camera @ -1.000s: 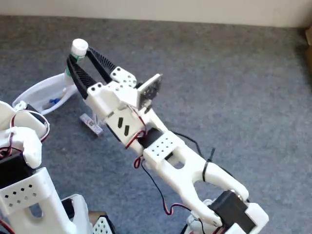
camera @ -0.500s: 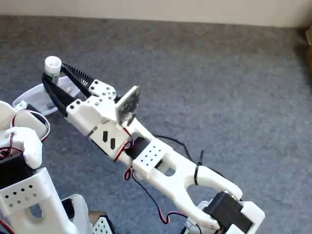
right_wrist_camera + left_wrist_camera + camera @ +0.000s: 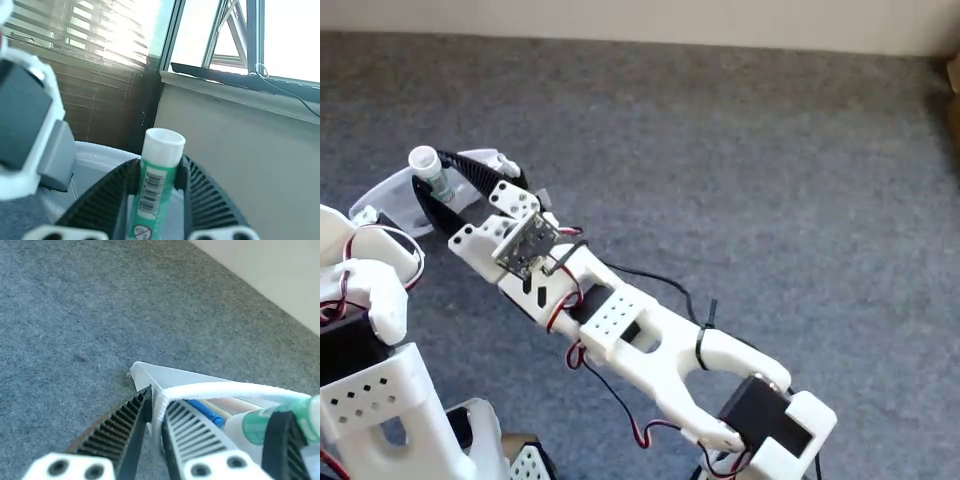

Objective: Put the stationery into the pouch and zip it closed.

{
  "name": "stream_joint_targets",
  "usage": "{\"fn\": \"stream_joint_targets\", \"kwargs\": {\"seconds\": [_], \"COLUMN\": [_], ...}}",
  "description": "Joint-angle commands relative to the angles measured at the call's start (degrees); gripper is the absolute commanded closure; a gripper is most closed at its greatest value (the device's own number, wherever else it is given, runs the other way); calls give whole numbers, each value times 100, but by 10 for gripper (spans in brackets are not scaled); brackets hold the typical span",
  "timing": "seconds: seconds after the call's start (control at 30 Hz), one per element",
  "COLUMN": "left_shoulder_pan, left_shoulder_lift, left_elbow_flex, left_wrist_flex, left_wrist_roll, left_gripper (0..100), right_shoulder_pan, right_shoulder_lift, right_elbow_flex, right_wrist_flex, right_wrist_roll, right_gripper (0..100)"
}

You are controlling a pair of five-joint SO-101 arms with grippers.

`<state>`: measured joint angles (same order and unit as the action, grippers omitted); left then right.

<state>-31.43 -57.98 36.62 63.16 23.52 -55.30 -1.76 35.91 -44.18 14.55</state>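
The left gripper (image 3: 155, 400) had its jaws pressed together on the rim of the white pouch (image 3: 172, 377), pinching the zipper edge. Judged from that hold, its job was to lift the lip so the mouth stood open and steady for loading. Just past those jaws, inside the pouch, lay a blue pen (image 3: 206, 412) with a cream-coloured stick (image 3: 235, 404) beside it.

The right gripper (image 3: 157, 167) pinched a green glue stick (image 3: 152, 192) across its body, with the white cap standing clear beyond the jaw tips. Such a grip probably meant that spreading the jaws would let the stick drop straight down.

In the high view the glue stick (image 3: 428, 168) sat tilted between the right jaws at the pouch mouth, close to the left jaws. Whether it hung above the rim or had entered it could not be told. Beyond both pairs of jaws the grey carpeted surface (image 3: 740, 150) ran to a pale wall (image 3: 620, 20).
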Motion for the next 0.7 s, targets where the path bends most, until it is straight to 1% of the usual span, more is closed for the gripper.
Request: {"fn": "stream_joint_targets", "kwargs": {"seconds": [0.0, 0.2, 0.5, 0.67], "left_shoulder_pan": [92, 92, 92, 92], "left_shoulder_lift": [-154, -154, -154, -154], "left_elbow_flex": [-84, -84, -75, -75], "left_wrist_flex": [-149, -149, -149, -149], "left_wrist_roll": [-44, -44, -53, -53], "left_gripper": [990, 990, 990, 990], "right_shoulder_pan": [22, 48, 127, 136], "right_shoulder_lift": [-84, -136, -1103, -1270], "right_elbow_flex": [-338, -338, 180, 171], "right_wrist_flex": [22, 22, 75, 796], "right_wrist_roll": [70, 70, 44, 44], "right_gripper": [868, 865, 863, 863]}}
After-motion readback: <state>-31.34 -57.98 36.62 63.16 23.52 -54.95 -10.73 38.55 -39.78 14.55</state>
